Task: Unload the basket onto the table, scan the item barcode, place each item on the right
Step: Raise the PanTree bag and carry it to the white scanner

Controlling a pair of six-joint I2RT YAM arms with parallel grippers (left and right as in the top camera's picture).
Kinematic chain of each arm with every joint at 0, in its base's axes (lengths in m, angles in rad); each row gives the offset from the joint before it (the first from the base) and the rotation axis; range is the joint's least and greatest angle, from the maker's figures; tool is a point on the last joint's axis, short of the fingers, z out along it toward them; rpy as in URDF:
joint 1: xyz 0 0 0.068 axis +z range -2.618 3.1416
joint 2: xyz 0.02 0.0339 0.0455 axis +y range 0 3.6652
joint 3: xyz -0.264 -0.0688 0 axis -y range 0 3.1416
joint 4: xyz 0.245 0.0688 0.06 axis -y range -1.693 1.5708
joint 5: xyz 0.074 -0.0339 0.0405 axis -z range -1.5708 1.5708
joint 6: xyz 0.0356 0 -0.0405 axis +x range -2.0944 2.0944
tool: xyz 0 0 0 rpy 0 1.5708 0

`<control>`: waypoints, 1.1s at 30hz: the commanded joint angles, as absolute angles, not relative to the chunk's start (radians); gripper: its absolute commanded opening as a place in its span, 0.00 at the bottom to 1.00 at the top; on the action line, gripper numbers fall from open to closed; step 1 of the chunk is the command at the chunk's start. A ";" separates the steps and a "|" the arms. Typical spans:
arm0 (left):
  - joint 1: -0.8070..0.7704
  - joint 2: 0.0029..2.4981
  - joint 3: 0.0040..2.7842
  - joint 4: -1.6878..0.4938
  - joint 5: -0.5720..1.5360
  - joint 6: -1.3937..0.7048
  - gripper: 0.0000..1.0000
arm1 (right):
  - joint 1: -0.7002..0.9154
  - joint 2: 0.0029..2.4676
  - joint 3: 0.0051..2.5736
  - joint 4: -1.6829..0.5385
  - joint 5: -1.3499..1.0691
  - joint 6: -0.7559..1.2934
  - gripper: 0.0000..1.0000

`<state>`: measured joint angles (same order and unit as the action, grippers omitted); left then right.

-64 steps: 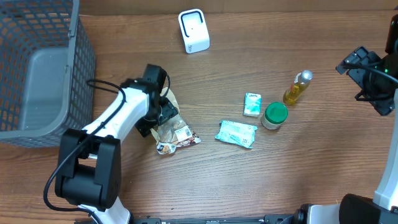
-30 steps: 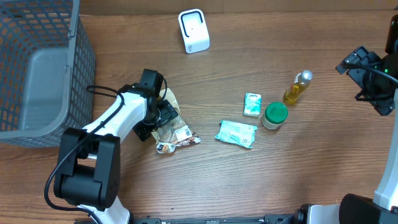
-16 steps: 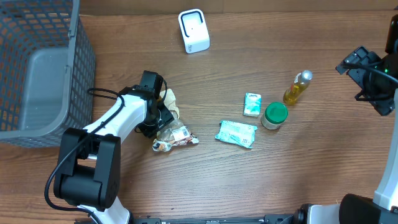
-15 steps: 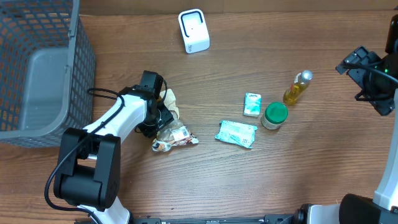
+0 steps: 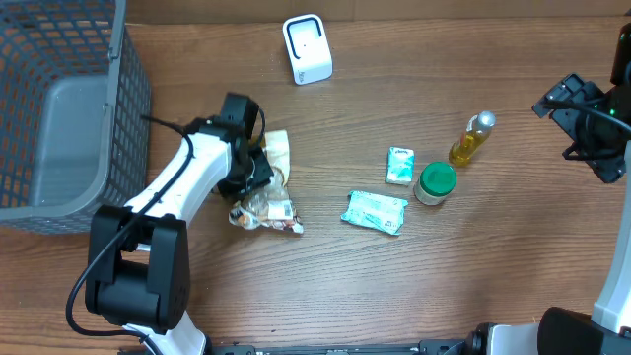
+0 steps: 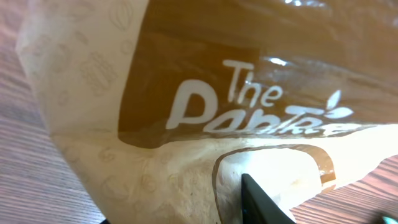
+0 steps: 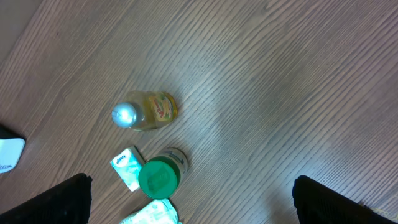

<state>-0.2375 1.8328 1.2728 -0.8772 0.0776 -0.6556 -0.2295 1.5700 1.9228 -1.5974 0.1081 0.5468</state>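
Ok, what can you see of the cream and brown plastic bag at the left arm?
The crinkly cream and brown plastic bag carries white lettering on its brown panel and line drawings on the cream. Its clear lower end shows food inside. It lies crumpled on the wooden table, the left gripper apparently pinching its middle.

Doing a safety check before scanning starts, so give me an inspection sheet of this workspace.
Surface: wooden table.
Job's things: snack bag under the left arm; white scanner at the far edge.
Clutter: teal pouch, small teal packet, green-lidded jar, yellow bottle, grouped right of centre.
End effectors: left end effector closed on the snack bag; right end effector open, empty, at the right edge.
Cables: black cable looping off the left arm beside the basket.
Surroundings: grey wire basket at the left.
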 commanded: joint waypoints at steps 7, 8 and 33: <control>-0.236 1.813 1.483 -0.968 0.067 -0.469 0.04 | -0.233 1.562 1.925 -1.596 0.111 0.550 1.00; -0.236 1.810 1.505 -0.982 0.064 -0.466 0.04 | -0.233 1.562 1.925 -1.596 0.111 0.550 1.00; -0.236 1.713 2.112 -1.142 -0.102 -0.342 0.04 | -0.233 1.562 1.925 -1.596 0.111 0.550 1.00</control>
<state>-0.2379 1.7447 2.0068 -1.1355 -0.0177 -0.3794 -0.2295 1.5700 1.9228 -1.5978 0.1085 0.5468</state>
